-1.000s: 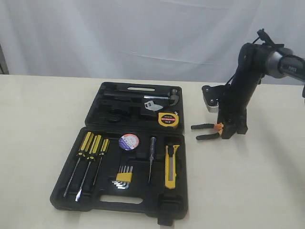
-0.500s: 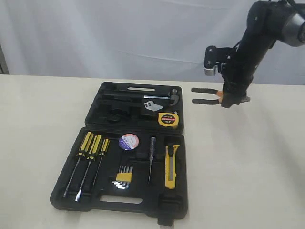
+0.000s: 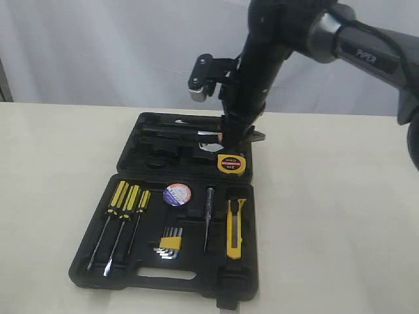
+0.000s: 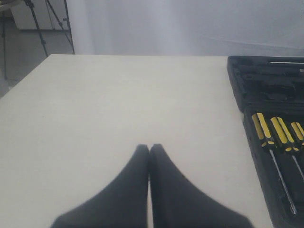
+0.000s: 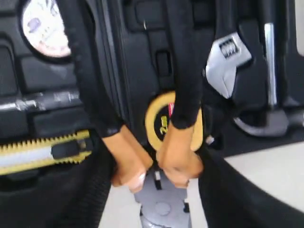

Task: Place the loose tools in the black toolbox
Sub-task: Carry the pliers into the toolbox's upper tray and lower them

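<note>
My right gripper (image 3: 239,134) hangs over the black toolbox (image 3: 98,261), above its far half. It is shut on the black-and-orange pliers (image 5: 128,156), gripping just behind the grey head; in the exterior view an orange bit of the pliers (image 3: 221,139) and the grey head show. The yellow tape measure (image 3: 231,163), the labelled tape roll (image 3: 177,194) and the utility knife (image 3: 236,226) lie in the case. Left of the toolbox (image 4: 266,85), my left gripper (image 4: 149,148) is shut and empty over bare table.
Three yellow-black screwdrivers (image 3: 124,203), a hex key set (image 3: 170,243) and a thin tester lie in the near half. A wrench (image 5: 228,61) and a hammer (image 5: 270,71) fill the far half. White curtain stands behind the table.
The right arm has lifted the pliers off the table on the right and swung them left, over the toolbox's far half. The tools in the case have not moved.
</note>
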`<control>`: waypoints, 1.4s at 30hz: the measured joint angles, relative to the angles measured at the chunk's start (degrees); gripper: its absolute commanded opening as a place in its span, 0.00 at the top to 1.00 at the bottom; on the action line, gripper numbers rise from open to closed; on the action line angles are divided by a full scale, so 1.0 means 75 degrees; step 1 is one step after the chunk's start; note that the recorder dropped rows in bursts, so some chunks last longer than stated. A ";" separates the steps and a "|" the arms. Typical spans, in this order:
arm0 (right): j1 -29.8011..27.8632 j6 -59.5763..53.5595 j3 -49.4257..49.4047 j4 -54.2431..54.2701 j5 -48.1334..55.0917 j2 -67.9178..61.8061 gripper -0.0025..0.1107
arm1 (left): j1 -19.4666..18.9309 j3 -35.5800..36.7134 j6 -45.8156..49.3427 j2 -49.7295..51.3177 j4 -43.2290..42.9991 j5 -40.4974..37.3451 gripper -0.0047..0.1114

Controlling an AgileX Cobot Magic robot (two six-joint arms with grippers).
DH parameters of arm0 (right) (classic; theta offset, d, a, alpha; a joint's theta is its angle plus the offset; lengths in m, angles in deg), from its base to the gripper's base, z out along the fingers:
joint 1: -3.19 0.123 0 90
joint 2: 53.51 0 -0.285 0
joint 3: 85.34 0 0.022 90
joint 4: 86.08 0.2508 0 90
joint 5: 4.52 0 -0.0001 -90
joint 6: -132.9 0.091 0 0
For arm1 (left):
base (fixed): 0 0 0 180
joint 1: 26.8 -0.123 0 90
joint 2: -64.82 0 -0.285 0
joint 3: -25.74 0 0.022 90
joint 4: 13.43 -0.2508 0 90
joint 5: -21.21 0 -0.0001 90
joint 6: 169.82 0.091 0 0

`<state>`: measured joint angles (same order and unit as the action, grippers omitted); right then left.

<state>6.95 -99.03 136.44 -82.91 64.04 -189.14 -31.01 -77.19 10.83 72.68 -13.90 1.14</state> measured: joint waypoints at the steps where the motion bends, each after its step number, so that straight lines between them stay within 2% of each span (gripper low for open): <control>1: 0.0113 0.0063 0.0026 0.0000 -0.0096 -0.0017 0.98 | 0.0000 0.0000 0.0000 0.0000 0.0000 0.0000 0.96; 11: 0.0916 0.0787 0.0905 -0.0141 -0.1044 -0.0933 0.98 | 0.0000 0.0000 0.0000 0.0000 0.0000 0.0000 0.96; 22: 0.1344 0.2339 0.1569 -0.1428 -0.1902 -0.1818 0.98 | 0.0000 0.0000 0.0000 0.0000 0.0000 0.0000 0.96; 31: 0.1382 0.3001 0.1574 -0.1598 -0.2334 -0.2181 0.98 | 0.0000 0.0000 0.0000 0.0000 0.0000 0.0000 0.96; 42: 0.1412 0.3075 0.1604 -0.1644 -0.2625 -0.2446 0.98 | 0.0000 0.0000 0.0000 0.0000 0.0000 0.0000 0.96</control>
<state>17.54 -75.97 148.48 -95.24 44.35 -207.48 -31.01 -77.19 10.83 72.68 -13.90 1.14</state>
